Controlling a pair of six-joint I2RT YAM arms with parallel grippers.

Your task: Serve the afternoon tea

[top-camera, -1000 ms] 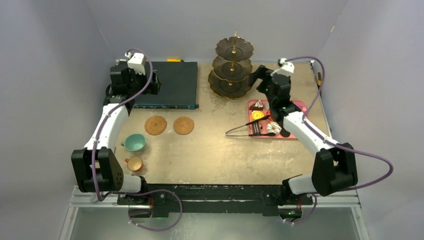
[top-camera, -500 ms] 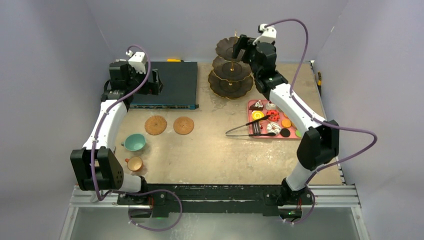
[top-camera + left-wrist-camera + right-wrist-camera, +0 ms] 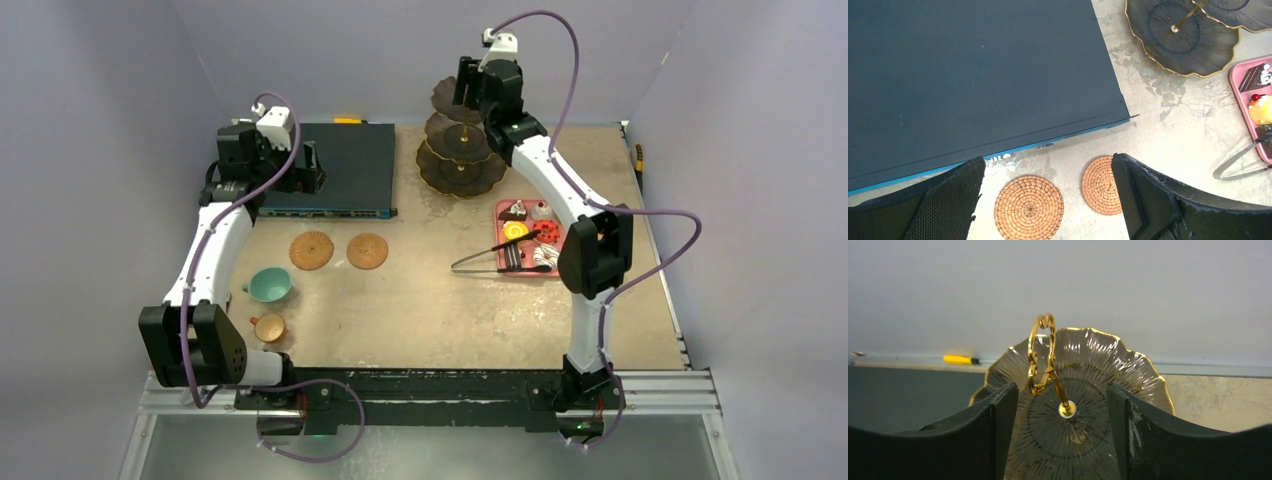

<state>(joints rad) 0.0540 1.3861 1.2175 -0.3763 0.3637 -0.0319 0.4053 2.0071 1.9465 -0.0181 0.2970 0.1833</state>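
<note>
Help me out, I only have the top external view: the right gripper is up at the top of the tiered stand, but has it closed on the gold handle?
Observer: Not yet. The right wrist view shows the right gripper with its jaws either side of the gold ring handle, a gap on each side.
Operator: Anything on the top tier?
Observer: No, the part of the top tier in view is bare.
Operator: And the left gripper?
Observer: Its wrist view shows the left gripper wide open and empty, woven coasters on the table below.
</note>
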